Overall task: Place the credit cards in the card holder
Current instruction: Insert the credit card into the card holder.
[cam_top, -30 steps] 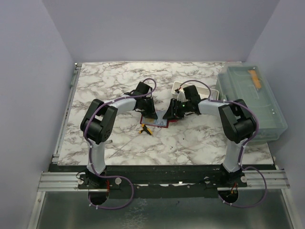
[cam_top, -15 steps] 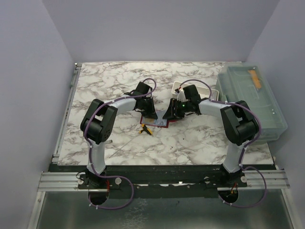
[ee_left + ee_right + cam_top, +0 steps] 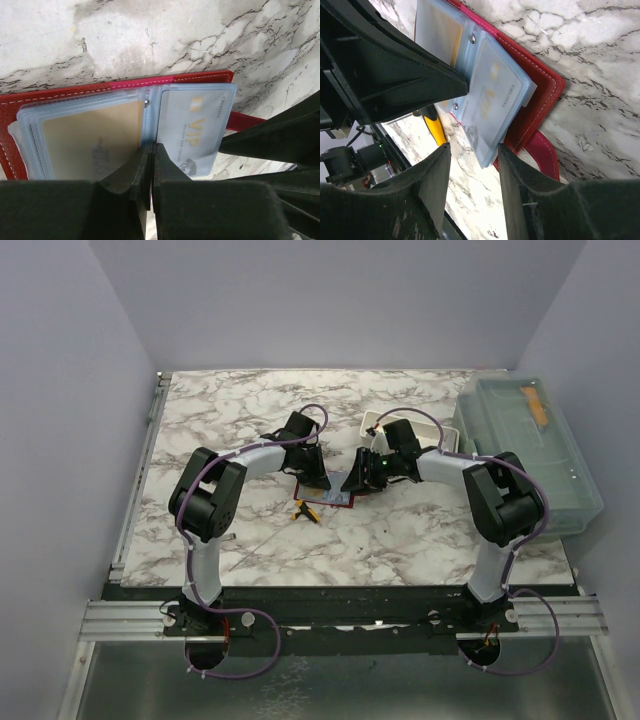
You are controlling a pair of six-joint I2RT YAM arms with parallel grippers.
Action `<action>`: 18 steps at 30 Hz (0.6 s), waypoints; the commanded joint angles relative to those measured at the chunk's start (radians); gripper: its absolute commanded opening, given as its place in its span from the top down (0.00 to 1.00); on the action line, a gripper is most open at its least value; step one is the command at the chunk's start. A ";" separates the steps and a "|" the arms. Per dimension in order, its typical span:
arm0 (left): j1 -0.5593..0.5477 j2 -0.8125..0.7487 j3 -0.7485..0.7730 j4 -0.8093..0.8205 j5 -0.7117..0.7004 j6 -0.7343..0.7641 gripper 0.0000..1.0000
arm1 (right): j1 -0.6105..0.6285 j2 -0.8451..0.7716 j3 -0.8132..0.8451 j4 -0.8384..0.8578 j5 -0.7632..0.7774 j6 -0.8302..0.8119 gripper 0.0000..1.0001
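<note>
We'd call the card holder (image 3: 200, 79) red leather-look stuff, matte with a fine grain and pale stitching, and its sleeves (image 3: 150, 107) are soft clear plastic with a hazy sheen. The pale blue card (image 3: 197, 130) at centre right of the left wrist frame and the tan-gold card (image 3: 87, 137) at lower left both look like smooth plastic, the blue one with shiny gold print. The table (image 3: 150, 35) across the top is smooth marble-pattern with a dull shine, and the left gripper (image 3: 151, 150) and right gripper (image 3: 474, 150) look like matte, slightly rough black plastic.

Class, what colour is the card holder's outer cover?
The card holder is red outside; the left wrist view shows it best.
</note>
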 commanded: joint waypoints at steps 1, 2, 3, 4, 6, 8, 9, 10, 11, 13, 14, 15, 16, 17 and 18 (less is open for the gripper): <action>0.001 0.024 -0.034 -0.031 -0.040 0.022 0.93 | 0.009 -0.026 -0.012 -0.009 0.010 0.003 0.53; 0.002 0.024 -0.035 -0.031 -0.040 0.021 0.94 | 0.010 -0.027 -0.011 -0.011 0.013 0.002 0.53; 0.001 0.023 -0.035 -0.031 -0.040 0.023 0.94 | 0.010 -0.030 -0.010 -0.015 0.016 0.001 0.53; 0.001 0.022 -0.035 -0.031 -0.041 0.023 0.94 | 0.012 -0.034 -0.013 -0.018 0.020 0.001 0.53; 0.001 0.021 -0.036 -0.032 -0.041 0.023 0.94 | 0.013 -0.042 -0.015 -0.018 0.023 0.001 0.53; 0.001 0.022 -0.036 -0.031 -0.041 0.025 0.94 | 0.015 -0.046 -0.018 -0.020 0.025 0.001 0.53; 0.001 0.022 -0.036 -0.031 -0.041 0.025 0.94 | 0.016 -0.047 -0.018 -0.022 0.026 0.000 0.53; 0.001 0.022 -0.036 -0.031 -0.040 0.023 0.94 | 0.015 -0.048 -0.018 -0.025 0.029 0.000 0.53; 0.001 0.023 -0.036 -0.031 -0.041 0.023 0.94 | 0.017 -0.048 -0.017 -0.027 0.031 -0.002 0.53; 0.001 0.024 -0.036 -0.031 -0.040 0.023 0.94 | 0.018 -0.047 -0.016 -0.027 0.030 -0.002 0.53; 0.001 0.023 -0.036 -0.031 -0.040 0.023 0.94 | 0.018 -0.046 -0.015 -0.026 0.028 -0.003 0.53; 0.001 0.024 -0.036 -0.031 -0.038 0.023 0.94 | 0.018 -0.042 -0.012 -0.028 0.028 -0.003 0.53; 0.001 0.024 -0.035 -0.031 -0.038 0.023 0.94 | 0.018 -0.041 -0.010 -0.030 0.027 -0.004 0.53; 0.001 0.022 -0.036 -0.032 -0.038 0.025 0.94 | 0.018 -0.040 -0.011 -0.030 0.030 -0.004 0.53; 0.001 0.022 -0.036 -0.032 -0.038 0.025 0.94 | 0.018 -0.042 -0.012 -0.033 0.035 -0.005 0.53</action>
